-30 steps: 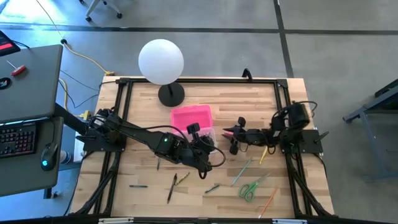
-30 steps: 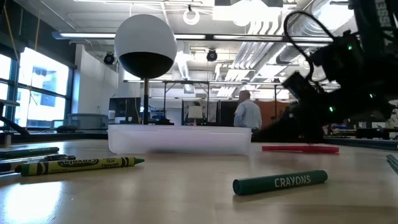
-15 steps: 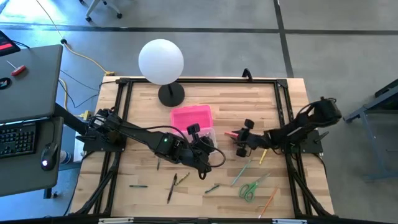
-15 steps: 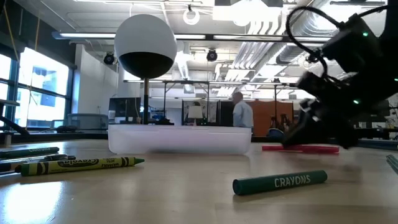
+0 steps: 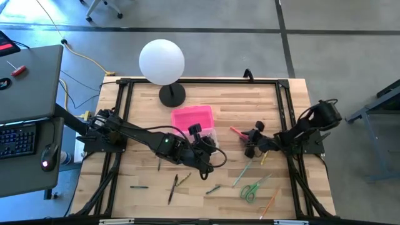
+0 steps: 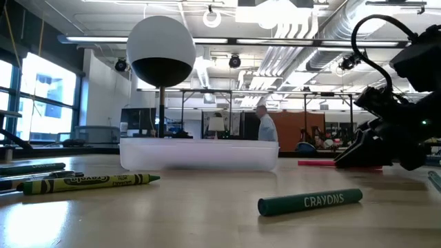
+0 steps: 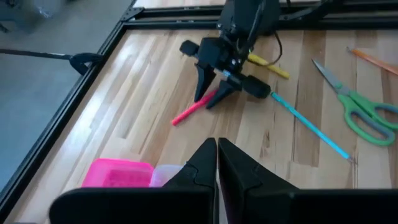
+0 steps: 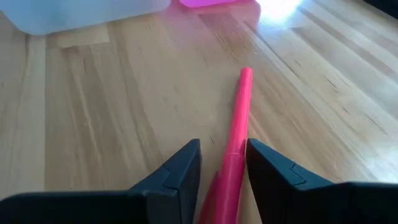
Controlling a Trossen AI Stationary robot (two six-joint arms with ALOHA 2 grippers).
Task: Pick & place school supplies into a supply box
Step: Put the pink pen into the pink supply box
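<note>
Since a second ago my right gripper has pulled back toward the table's right side, away from the supply box, which sits mid-table with its pink lid. My left gripper hovers high beside that box, fingers pressed together on nothing. The right fingers stand slightly apart, straddling the pink pencil lying on the wood.

Overhead camera looks straight down on the whole table; low camera sights level across it into the room; both wrist cameras, the right one close to the wood, share the pink pen.
</note>
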